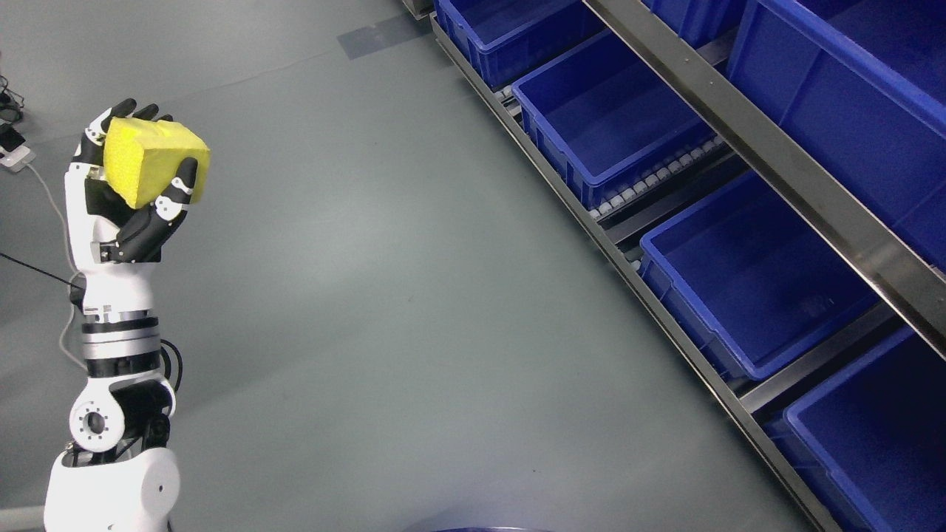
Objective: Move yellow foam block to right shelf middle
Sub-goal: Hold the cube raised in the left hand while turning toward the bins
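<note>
A yellow foam block point(151, 159) is held up at the far left of the head view. My left hand point(129, 188), white with black fingers, is shut on it: the thumb presses its right face and the fingertips curl over its top edge. The left arm rises upright from the lower left corner, well away from the shelf. The shelf point(739, 244) runs diagonally along the right side and holds blue bins; the lower row shows a middle bin point(613, 125) and a nearer bin point(754, 277), both empty. No right arm shows.
Grey floor point(384, 281) spreads between the arm and the shelf. A metal upper rail point(813, 185) crosses above the lower bins, with more blue bins point(850, 74) on the tier above. Cables and a small device point(15, 155) lie at the far left edge.
</note>
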### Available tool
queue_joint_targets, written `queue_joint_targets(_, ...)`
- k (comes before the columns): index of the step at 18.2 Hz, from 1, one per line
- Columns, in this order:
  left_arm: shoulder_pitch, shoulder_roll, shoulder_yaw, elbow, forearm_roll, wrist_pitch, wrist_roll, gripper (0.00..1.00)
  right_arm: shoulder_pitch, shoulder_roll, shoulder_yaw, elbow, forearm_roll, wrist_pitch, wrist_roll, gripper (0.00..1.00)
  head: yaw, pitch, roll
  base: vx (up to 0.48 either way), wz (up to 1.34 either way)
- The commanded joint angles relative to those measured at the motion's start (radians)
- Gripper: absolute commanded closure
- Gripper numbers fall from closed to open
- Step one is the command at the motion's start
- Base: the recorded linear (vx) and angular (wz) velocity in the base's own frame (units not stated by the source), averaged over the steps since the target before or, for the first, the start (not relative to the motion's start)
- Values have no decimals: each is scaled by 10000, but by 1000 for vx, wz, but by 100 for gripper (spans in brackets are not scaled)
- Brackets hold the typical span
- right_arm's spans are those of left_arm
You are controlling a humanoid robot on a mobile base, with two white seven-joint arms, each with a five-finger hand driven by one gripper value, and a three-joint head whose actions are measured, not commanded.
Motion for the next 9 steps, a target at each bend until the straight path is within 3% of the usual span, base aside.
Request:
queue_joint_targets(1,-5,78,-21,-16,0,-54,2,67,231,-175,-123,-175,31,-7,4,0,0,0,0,267,-139)
queue_joint_targets(9,-51,93,-52,-31,0,-116,2,67,246,-175,-123,-175,31,-7,4,0,0,0,0,336,-289)
